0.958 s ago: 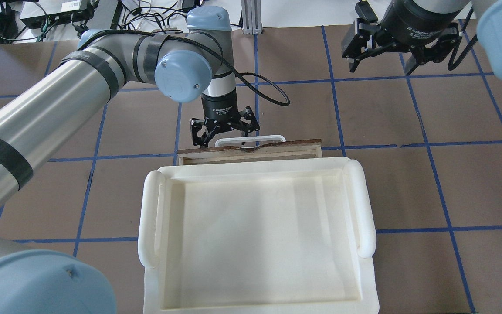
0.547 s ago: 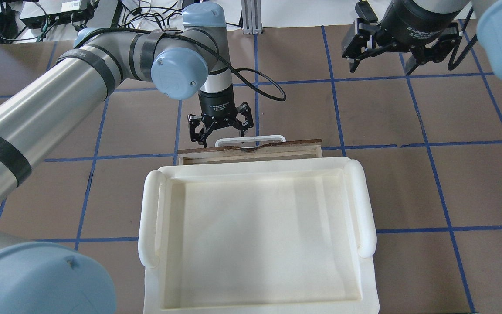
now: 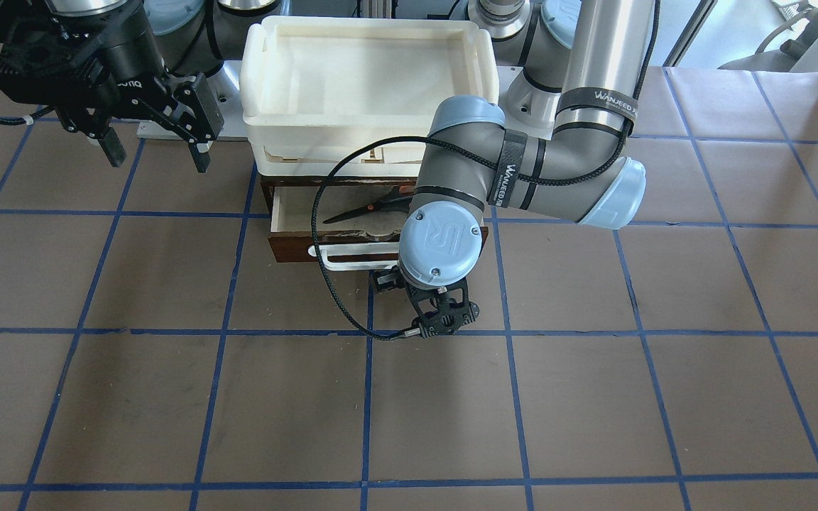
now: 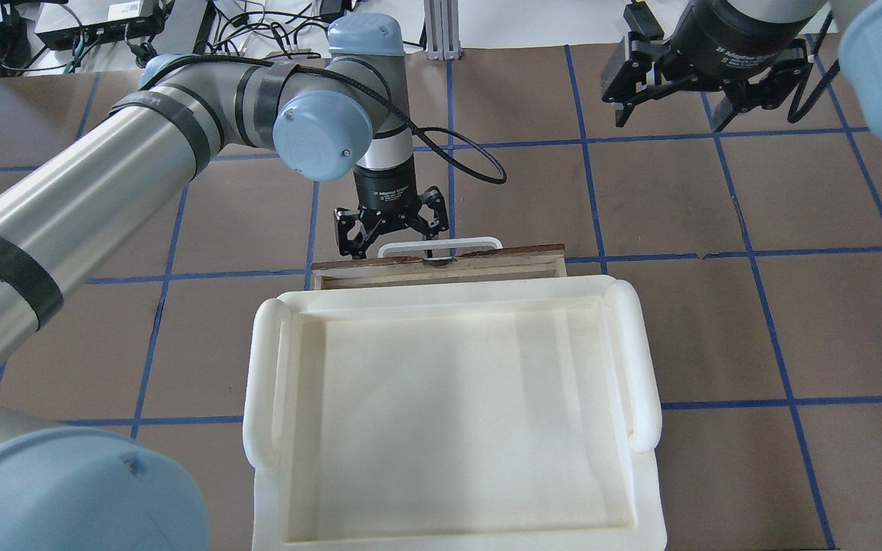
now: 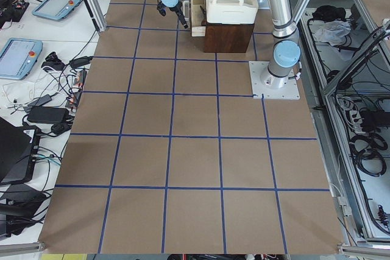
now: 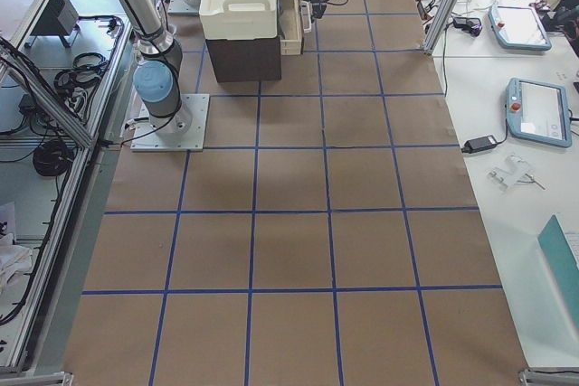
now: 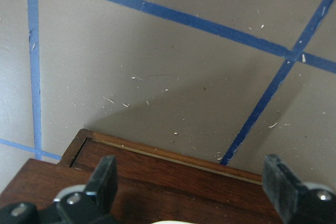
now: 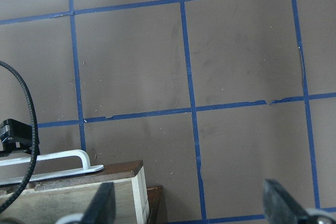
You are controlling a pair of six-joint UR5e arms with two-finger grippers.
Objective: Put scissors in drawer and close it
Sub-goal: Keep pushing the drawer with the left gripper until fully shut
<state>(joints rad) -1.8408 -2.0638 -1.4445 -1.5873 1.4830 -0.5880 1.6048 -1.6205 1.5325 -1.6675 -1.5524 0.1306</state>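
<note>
Since half a second ago the left pincer (image 4: 391, 243) has barely moved. In the overhead view it hangs released and empty at 12 o'clock of the drawer's dark front. One fingertip overlaps the white bar handle (image 4: 464, 242), though contact cannot be judged. The right pincer (image 4: 671, 115), also spread and empty, hovers above the tabletop (image 4: 717, 329) at 1 o'clock of the picture, well apart. A cream-white tray (image 4: 640, 360) hides the drawer's inside here. From the front-facing camera the drawer stands partly pulled out. The scissors (image 3: 363, 210) lie in its pale interior, blades toward 9 o'clock, handles under the left arm's wrist. The left wrist camera shows both fingers (image 7: 105, 177) wide apart over dark brown wood at 6 o'clock, with blue tape lines (image 7: 173, 14) beyond. The right wrist camera shows the handle and a drawer corner at 8 o'clock.
</note>
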